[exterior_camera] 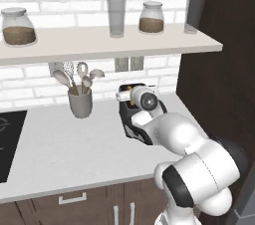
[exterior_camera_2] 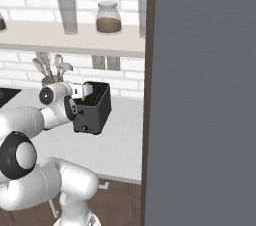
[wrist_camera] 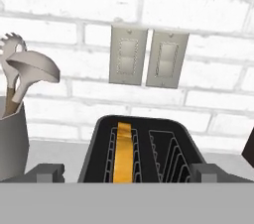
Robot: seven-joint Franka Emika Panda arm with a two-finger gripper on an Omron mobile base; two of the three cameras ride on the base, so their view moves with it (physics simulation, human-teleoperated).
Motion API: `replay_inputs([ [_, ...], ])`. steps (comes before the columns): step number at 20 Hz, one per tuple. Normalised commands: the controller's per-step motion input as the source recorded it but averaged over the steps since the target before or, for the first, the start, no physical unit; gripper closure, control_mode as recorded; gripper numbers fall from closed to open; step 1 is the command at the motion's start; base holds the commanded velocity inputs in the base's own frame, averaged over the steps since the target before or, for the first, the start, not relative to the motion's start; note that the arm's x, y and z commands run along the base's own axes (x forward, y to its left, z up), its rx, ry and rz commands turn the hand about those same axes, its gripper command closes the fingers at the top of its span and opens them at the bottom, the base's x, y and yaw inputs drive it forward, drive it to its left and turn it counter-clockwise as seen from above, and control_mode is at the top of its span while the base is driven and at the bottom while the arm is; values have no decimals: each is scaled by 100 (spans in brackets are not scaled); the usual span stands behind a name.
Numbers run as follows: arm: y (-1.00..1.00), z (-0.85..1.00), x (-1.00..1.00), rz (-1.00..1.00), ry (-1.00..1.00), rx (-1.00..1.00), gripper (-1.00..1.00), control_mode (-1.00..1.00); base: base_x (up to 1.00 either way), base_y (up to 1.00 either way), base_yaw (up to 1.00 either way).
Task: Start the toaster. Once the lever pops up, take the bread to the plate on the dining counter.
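The dark grey toaster (wrist_camera: 144,143) stands on the grey counter against the brick wall, partly behind my arm in the left base view (exterior_camera: 128,119) and in plain sight in the right base view (exterior_camera_2: 94,109). The bread (wrist_camera: 123,151) sits edge-up in its left slot, golden crust showing (exterior_camera_2: 87,90). My gripper (wrist_camera: 127,172) hovers just above the toaster's near side, open, its fingertips (wrist_camera: 47,171) spread wider than the toaster top and holding nothing. I cannot make out the lever. The plate and the dining counter are out of view.
A grey utensil holder (exterior_camera: 80,103) with spoons stands left of the toaster. Two wall outlets (wrist_camera: 148,58) sit behind it. A shelf (exterior_camera: 99,45) with jars and glasses hangs overhead. A dark tall cabinet (exterior_camera: 219,69) borders the right; a black cooktop (exterior_camera: 7,139) lies far left.
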Motion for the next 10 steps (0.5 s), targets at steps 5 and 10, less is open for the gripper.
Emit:
replay_inputs([
  [5,0,-11,13,0,0,0,-100,-100,0,0,0],
  [10,0,-12,15,0,0,0,-100,-100,0,0,0],
])
